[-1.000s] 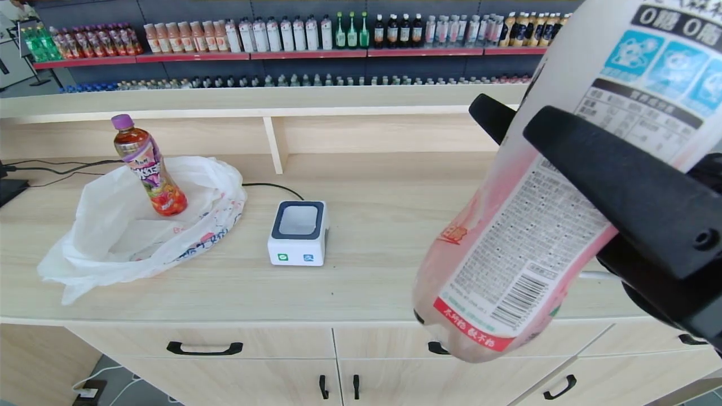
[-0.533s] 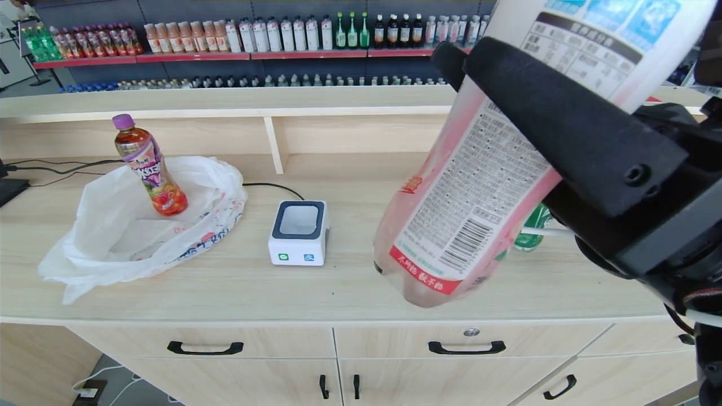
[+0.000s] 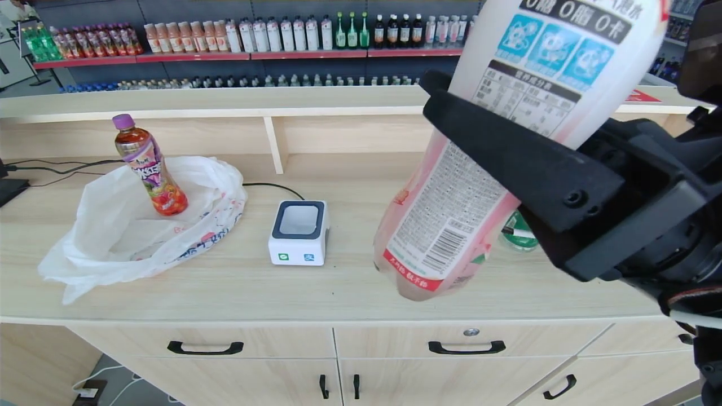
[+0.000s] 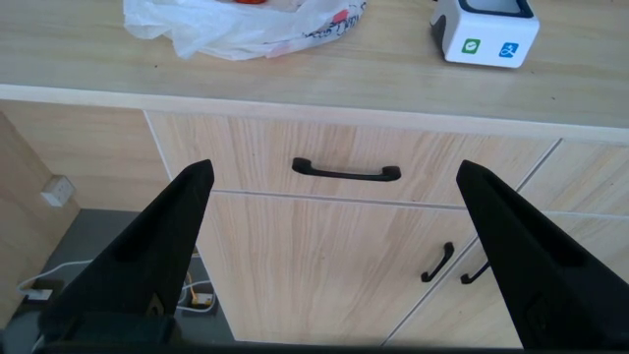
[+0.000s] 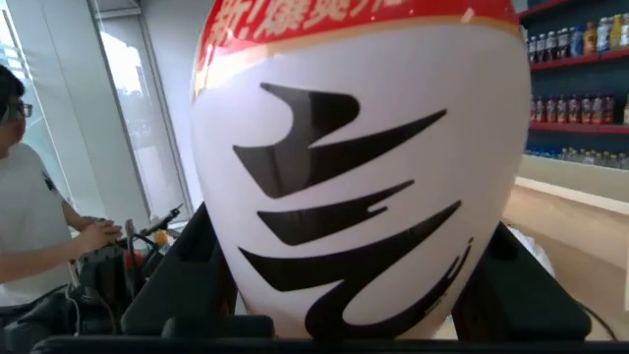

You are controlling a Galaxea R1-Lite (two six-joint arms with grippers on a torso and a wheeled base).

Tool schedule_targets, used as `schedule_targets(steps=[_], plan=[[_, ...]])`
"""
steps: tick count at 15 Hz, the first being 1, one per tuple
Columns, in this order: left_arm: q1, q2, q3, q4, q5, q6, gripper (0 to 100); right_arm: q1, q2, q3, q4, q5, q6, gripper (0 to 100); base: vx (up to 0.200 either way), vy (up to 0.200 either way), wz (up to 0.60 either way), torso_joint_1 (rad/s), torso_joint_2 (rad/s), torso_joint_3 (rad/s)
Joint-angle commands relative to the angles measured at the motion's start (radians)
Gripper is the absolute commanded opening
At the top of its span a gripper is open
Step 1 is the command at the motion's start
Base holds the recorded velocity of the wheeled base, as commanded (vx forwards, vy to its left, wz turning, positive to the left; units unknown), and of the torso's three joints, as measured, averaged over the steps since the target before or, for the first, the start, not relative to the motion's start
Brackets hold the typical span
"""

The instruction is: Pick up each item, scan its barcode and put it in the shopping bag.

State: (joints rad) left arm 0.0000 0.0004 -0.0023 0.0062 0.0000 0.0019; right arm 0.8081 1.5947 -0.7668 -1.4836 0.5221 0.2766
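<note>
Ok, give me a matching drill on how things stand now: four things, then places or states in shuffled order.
1 pink bottle
2 purple-capped bottle
3 scanner
4 left gripper

a open, facing the drawers
b upright on the shopping bag
c held in the right gripper
d on the counter beside the bag

Pairs: 1c, 2b, 3d, 4a

Held item: large pink-and-white plastic drink bottle (image 3: pixel 451 225), clamped in right gripper (image 3: pixel 433 95), tilted, base well above wooden counter (image 3: pixel 338 282), barcode panel facing head camera, to right of scanner. White cube barcode scanner (image 3: pixel 298 232): dark-framed window up, mid-counter. Purple-capped amber tea bottle (image 3: pixel 149 169): standing, slightly leaning, inside crumpled white plastic shopping bag (image 3: pixel 113 237) at counter's left. Green bottle (image 3: pixel 518 234): mostly hidden behind held bottle.
</note>
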Motion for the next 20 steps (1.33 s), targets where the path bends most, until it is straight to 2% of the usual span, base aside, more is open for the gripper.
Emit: schedule_targets(steps=[1, 3, 5, 6, 7, 8, 9, 11, 14, 20], plan=[[0.000, 0.001, 0.001, 0.000, 0.000, 0.001, 100, 0.002, 0.001, 0.035, -0.001, -0.065, -0.039, 0, 0.000, 0.000, 0.00, 0.000, 0.00, 0.000], [0.000, 0.001, -0.001, 0.000, 0.000, 0.001, 100, 0.006, 0.024, 0.030, -0.001, -0.116, -0.106, 0, 0.000, 0.000, 0.00, 0.000, 0.00, 0.000], [0.000, 0.001, -0.001, 0.000, 0.000, 0.000, 100, 0.000, 0.034, 0.050, 0.002, -0.122, -0.197, 0, 0.000, 0.000, 0.00, 0.000, 0.00, 0.000], [0.000, 0.001, 0.001, 0.000, 0.000, 0.000, 100, -0.009, 0.059, 0.072, 0.003, -0.132, -0.289, 0, 0.000, 0.000, 0.00, 0.000, 0.00, 0.000], [0.000, 0.001, -0.001, 0.000, 0.000, 0.001, 100, -0.040, 0.088, 0.089, -0.009, -0.134, -0.382, 0, 0.000, 0.000, 0.00, 0.000, 0.00, 0.000], [0.000, 0.001, -0.001, 0.000, 0.000, 0.000, 100, -0.067, 0.096, 0.106, -0.015, -0.134, -0.410, 0, 0.000, 0.000, 0.00, 0.000, 0.00, 0.000], [0.000, 0.001, 0.001, 0.000, 0.000, 0.001, 100, -0.133, 0.094, 0.162, -0.026, -0.136, -0.464, 0, 0.000, 0.000, 0.00, 0.000, 0.00, 0.000], [0.000, 0.001, 0.001, 0.000, 0.000, 0.001, 100, -0.211, 0.076, 0.219, -0.027, -0.191, -0.499, 0, 0.000, 0.000, 0.00, 0.000, 0.00, 0.000], [0.000, 0.001, -0.001, 0.000, 0.000, 0.001, 100, -0.237, 0.070, 0.346, -0.069, -0.349, -0.508, 0, 0.000, 0.000, 0.00, 0.000, 0.00, 0.000], [0.000, 0.001, 0.001, 0.000, 0.000, -0.002, 100, -0.279, 0.094, 0.366, -0.087, -0.379, -0.510, 0, 0.000, 0.000, 0.00, 0.000, 0.00, 0.000]])
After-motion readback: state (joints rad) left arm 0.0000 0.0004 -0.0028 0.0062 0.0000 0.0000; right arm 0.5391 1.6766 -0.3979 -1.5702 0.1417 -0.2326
